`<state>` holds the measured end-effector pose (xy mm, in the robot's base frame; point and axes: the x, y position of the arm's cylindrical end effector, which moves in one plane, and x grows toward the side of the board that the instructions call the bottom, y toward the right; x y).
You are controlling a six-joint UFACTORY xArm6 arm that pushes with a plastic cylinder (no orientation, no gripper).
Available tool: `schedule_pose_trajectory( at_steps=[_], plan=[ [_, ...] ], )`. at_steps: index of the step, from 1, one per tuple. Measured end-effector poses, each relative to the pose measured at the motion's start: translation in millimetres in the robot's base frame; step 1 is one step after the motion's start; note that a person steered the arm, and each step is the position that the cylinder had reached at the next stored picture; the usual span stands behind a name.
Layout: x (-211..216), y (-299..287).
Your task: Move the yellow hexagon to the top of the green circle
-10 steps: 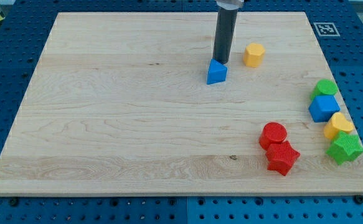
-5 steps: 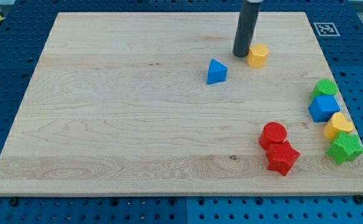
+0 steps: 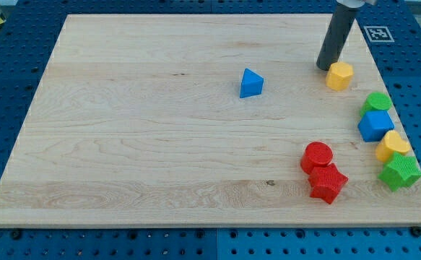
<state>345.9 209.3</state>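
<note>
**Caller:** Tool check first: your arm carries a plain dark rod, nothing that spreads, presses together or pinches. You've got my tip (image 3: 325, 68) down on the surface (image 3: 138, 144) near the view's top right, touching the yellow hexagon (image 3: 339, 75) on its upper-left side.

**Partner:** And where's that hexagon sitting relative to the target?

**Caller:** It's up and to the view's left of the green circle (image 3: 377, 102), near it but clearly apart. The green circle sits by the right edge, with the blue cube (image 3: 375, 125) just below, touching it.

**Partner:** What else is down that edge?

**Caller:** A second yellow block (image 3: 393, 145), shape hard to make out, then a green star (image 3: 401, 172). Left of those, a red cylinder (image 3: 317, 155) against a red star (image 3: 328, 183). The blue triangle (image 3: 250, 84) stands alone, well left of your tip.
</note>
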Motion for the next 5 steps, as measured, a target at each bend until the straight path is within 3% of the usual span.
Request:
schedule_pose_trajectory(
  at_steps=[5],
  plan=[
    [14.1,-1.5]
  ],
)
